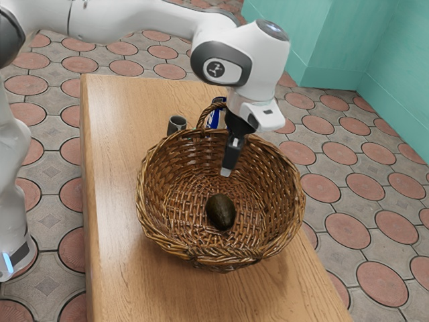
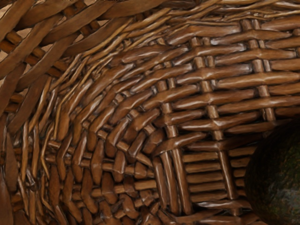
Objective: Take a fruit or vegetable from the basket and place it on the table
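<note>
My gripper (image 1: pixel 226 172) reaches down inside the wicker basket (image 1: pixel 153 225), above its floor; whether it is open or shut cannot be made out. A dark green, avocado-like fruit (image 1: pixel 220 212) lies on the basket floor, apart from the gripper and nearer the exterior view's lower edge. In the wrist view the same dark fruit (image 2: pixel 276 176) is partly cut off by the picture's border, with the woven basket wall (image 2: pixel 206 79) beside it.
Behind the basket on the wooden table (image 1: pixel 110 174) stand a small grey cup (image 1: pixel 177 124) and a blue and white item (image 1: pixel 214 119), partly hidden by the basket's handle and rim. The basket wall surrounds the gripper's lower end.
</note>
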